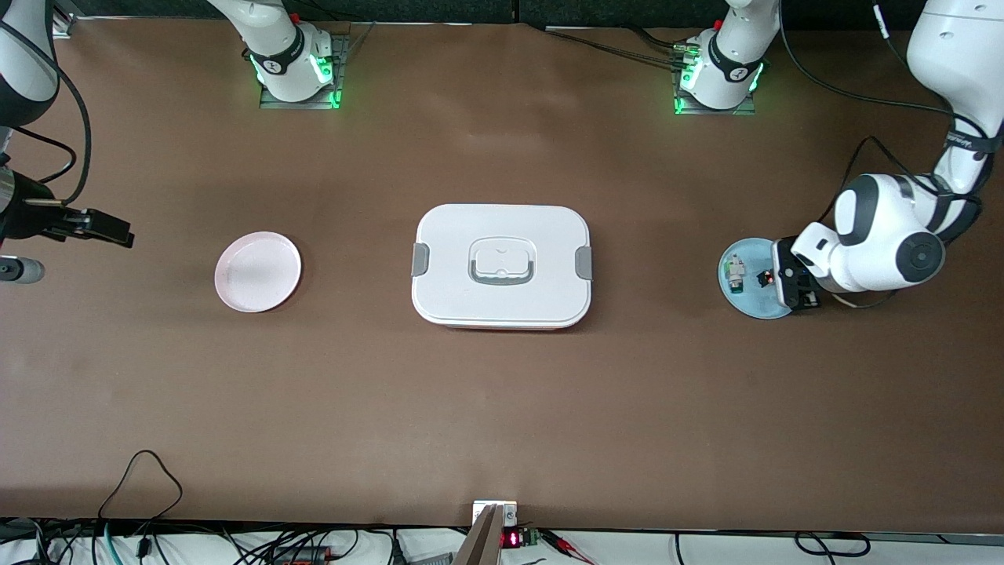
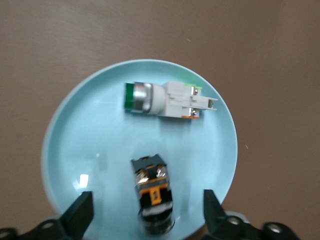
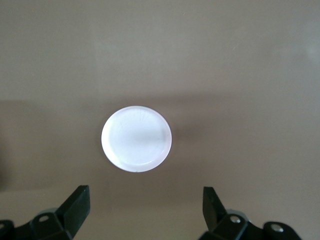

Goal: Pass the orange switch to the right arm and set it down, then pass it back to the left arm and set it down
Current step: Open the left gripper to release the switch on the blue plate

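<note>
The orange switch point(image 1: 765, 278) point(image 2: 152, 195), small and black with orange marks, lies on its side on a light blue plate point(image 1: 745, 304) point(image 2: 100, 130) at the left arm's end of the table. My left gripper point(image 1: 792, 281) point(image 2: 147, 210) is low over that plate, open, one finger on each side of the switch and apart from it. The white box point(image 1: 502, 265) with grey latches stands shut in the middle of the table. My right gripper point(image 1: 106, 226) point(image 3: 145, 205) hangs open and empty in the air at the right arm's end.
A white-and-green component point(image 1: 735, 272) point(image 2: 165, 98) lies on the blue plate beside the switch. A pink plate point(image 1: 258, 271) point(image 3: 136, 138) with nothing on it sits between the box and the right arm's end. Cables run along the table edge nearest the front camera.
</note>
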Robot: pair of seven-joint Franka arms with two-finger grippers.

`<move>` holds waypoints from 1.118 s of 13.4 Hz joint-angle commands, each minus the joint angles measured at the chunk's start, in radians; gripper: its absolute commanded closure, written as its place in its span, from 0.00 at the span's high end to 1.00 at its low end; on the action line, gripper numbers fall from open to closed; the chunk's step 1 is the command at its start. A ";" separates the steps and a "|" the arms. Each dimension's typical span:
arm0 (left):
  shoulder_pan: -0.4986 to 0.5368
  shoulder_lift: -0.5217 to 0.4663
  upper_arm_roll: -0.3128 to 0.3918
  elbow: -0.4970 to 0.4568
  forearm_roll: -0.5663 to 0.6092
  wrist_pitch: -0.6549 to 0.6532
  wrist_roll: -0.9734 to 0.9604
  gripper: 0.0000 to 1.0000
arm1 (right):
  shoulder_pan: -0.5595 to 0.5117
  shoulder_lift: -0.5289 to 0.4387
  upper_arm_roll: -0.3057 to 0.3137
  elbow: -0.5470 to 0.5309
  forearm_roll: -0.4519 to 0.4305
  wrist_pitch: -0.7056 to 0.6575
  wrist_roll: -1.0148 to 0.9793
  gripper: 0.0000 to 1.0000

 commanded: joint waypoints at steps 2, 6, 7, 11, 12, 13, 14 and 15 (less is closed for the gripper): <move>0.010 -0.019 -0.016 0.142 -0.036 -0.176 -0.143 1.00 | -0.012 -0.172 0.006 -0.241 0.026 0.117 -0.018 1.00; 0.009 -0.098 -0.049 0.187 -0.036 -0.275 -0.447 1.00 | -0.014 -0.194 0.006 -0.222 0.018 0.046 -0.038 1.00; 0.007 -0.123 -0.058 0.216 -0.036 -0.330 -0.590 1.00 | -0.011 -0.194 0.014 -0.209 0.014 0.042 -0.038 1.00; 0.007 -0.154 -0.131 0.421 -0.036 -0.635 -0.969 1.00 | -0.012 -0.181 0.014 -0.162 0.026 0.029 -0.050 1.00; 0.010 -0.158 -0.132 0.464 -0.039 -0.690 -1.020 1.00 | -0.014 -0.180 0.014 -0.159 0.025 0.029 -0.050 1.00; 0.020 -0.173 -0.135 0.475 -0.079 -0.723 -1.077 1.00 | -0.009 -0.180 0.017 -0.159 0.025 0.029 -0.055 1.00; 0.036 -0.239 -0.129 0.472 -0.131 -0.731 -1.149 1.00 | 0.002 -0.174 0.018 -0.159 0.015 0.029 -0.062 1.00; 0.041 -0.296 -0.132 0.469 -0.159 -0.755 -1.221 1.00 | 0.018 -0.174 0.018 -0.159 0.011 0.029 -0.062 1.00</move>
